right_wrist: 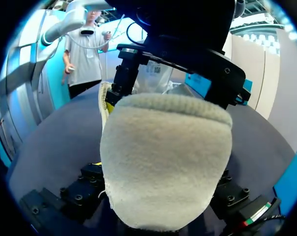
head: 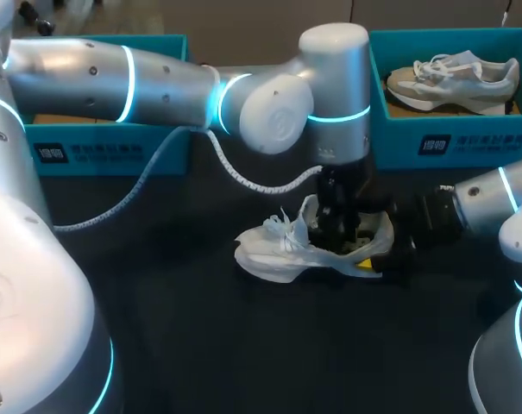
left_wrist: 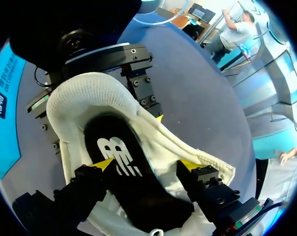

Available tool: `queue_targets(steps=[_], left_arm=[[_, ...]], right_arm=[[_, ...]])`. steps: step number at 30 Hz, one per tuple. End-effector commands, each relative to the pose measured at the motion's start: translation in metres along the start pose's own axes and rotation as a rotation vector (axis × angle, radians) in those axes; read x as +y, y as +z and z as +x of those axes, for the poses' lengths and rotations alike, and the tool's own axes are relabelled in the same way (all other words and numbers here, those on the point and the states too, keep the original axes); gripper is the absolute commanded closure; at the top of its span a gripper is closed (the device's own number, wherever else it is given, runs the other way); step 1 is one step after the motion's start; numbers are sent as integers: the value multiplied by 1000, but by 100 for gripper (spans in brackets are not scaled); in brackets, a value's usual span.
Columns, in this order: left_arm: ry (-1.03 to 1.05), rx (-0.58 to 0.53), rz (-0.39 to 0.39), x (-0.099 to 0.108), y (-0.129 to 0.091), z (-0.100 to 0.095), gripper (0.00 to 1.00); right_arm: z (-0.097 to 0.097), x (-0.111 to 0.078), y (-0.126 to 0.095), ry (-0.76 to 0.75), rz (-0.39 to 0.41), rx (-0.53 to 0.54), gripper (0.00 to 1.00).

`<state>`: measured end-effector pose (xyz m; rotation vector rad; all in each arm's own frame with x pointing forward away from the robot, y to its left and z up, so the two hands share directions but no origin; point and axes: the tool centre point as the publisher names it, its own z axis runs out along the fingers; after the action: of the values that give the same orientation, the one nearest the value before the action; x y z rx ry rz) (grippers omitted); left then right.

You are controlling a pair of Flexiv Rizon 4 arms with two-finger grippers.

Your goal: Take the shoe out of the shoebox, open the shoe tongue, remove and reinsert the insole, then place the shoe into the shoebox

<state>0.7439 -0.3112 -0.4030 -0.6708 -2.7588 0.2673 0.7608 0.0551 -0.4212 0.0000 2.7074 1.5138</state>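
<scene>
Two tools work the shoe (head: pixel 282 250) lying on the table (head: pixel 200 345): the right tool (right_wrist: pixel 155 191) clamps its heel, while the left tool (left_wrist: pixel 146 164) stands spread inside the mouth, seemingly astride the black insole (left_wrist: pixel 128 177) without pinching it. Insole removal looks to be in hand; next, pinch its edge and lift.

Left arm (head: pixel 157 82): you are reaching it past the middle.
Left gripper (left_wrist: pixel 146 164): you are pointing it down, fingers spread.
Right gripper (right_wrist: pixel 155 191): you are clamping its fingers on the shoe (head: pixel 278 250) heel.
</scene>
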Motion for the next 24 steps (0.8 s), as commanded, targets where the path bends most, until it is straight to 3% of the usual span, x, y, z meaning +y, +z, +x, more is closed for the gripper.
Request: queue_targets(steps=[1,5,9,12,20,24], left_arm=[[-5,-67,-22,0,24,-9,22],[-13,-147,-43,3,33,-13,29],[-27,-154,-53,7,39,-17,51],[-40,-185,-55,10,41,-21,52],[-49,-261,-79,12,46,-29,66],[-55,-277,-89,13,47,-33,89]], right_arm=[[3,0,6,-2,3,0,100],[3,0,6,-2,3,0,100],[3,0,6,-2,3,0,100],[3,0,6,-2,3,0,100],[3,0,6,-2,3,0,100],[3,0,6,-2,3,0,100]])
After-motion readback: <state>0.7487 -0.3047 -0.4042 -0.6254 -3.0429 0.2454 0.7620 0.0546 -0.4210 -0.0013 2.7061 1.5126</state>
